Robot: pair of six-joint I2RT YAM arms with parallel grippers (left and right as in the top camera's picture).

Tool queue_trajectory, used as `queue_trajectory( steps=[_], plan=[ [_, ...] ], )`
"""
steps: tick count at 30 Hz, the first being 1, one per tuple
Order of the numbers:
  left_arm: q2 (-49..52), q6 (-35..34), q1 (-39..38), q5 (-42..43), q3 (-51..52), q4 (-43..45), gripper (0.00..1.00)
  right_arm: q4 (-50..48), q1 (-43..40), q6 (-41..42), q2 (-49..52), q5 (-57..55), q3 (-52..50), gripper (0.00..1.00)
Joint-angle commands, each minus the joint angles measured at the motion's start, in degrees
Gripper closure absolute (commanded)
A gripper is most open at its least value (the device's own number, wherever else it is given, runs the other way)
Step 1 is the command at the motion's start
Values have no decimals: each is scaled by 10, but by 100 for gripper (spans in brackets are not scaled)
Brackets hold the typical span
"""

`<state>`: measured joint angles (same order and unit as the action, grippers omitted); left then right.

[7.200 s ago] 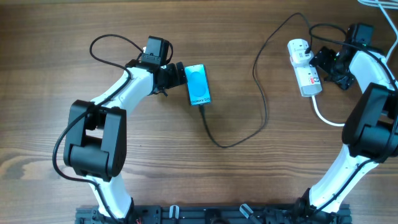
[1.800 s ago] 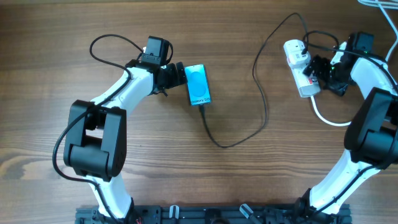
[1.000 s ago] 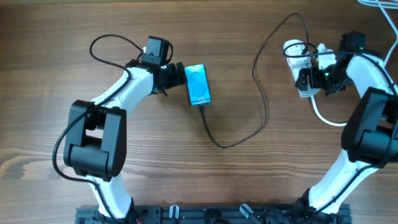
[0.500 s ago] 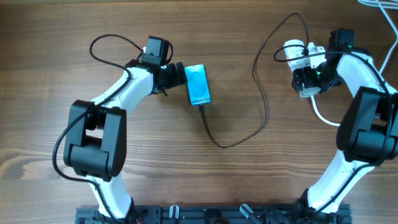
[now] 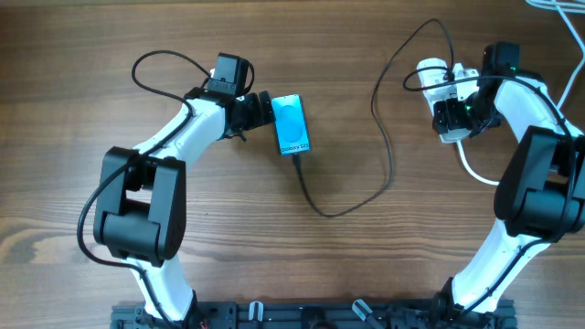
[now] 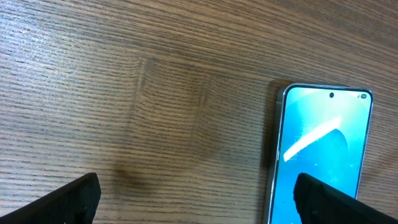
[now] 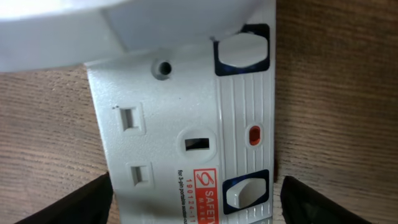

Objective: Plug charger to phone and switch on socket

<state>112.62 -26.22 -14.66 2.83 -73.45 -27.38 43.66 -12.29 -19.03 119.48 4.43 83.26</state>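
Observation:
The phone (image 5: pixel 292 124) lies screen up on the wooden table, its teal screen also in the left wrist view (image 6: pixel 320 149). The charger's black cable (image 5: pixel 384 155) runs from the phone's lower end in a loop to the white adapter (image 5: pixel 430 70), which sits in the socket (image 5: pixel 447 135). My left gripper (image 5: pixel 259 111) is open at the phone's left edge (image 6: pixel 199 202), one finger over the screen. My right gripper (image 5: pixel 454 111) is open and straddles the socket (image 7: pixel 186 124), a finger on each side (image 7: pixel 199 202). Two white rocker switches (image 7: pixel 245 190) and a red mark (image 7: pixel 254 134) show.
The socket's thick white cord (image 5: pixel 471 164) curves off toward the right arm. More white cables lie at the top right corner (image 5: pixel 559 11). The left arm's own black cable loops at the far left (image 5: pixel 146 68). The arm bases stand at the front edge.
My right gripper has moved left from beside the socket to over it, and the socket's adapter end shifted slightly left. In the last half second only my right gripper moves, slowly. The left arm stays still.

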Motion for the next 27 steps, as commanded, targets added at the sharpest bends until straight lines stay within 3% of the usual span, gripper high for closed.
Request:
queue_trajectory(
  steps=[1, 3, 15, 17, 18, 27],
  plan=[
    [6, 2, -1, -8, 2, 2, 0, 1, 1, 56, 15, -6, -5, 20],
    [6, 2, -1, -8, 2, 2, 0, 1, 1, 76, 15, -6, -5, 25],
    [6, 2, -1, -8, 2, 2, 0, 30, 1, 117, 15, -6, -5, 23],
    [6, 2, -1, -8, 2, 2, 0, 29, 1, 117, 15, -6, -5, 15],
    [6, 2, -1, -8, 2, 2, 0, 26, 1, 117, 15, -6, -5, 0],
    [6, 2, -1, -8, 2, 2, 0, 57, 1, 122, -8, -6, 85, 0]
  ],
)
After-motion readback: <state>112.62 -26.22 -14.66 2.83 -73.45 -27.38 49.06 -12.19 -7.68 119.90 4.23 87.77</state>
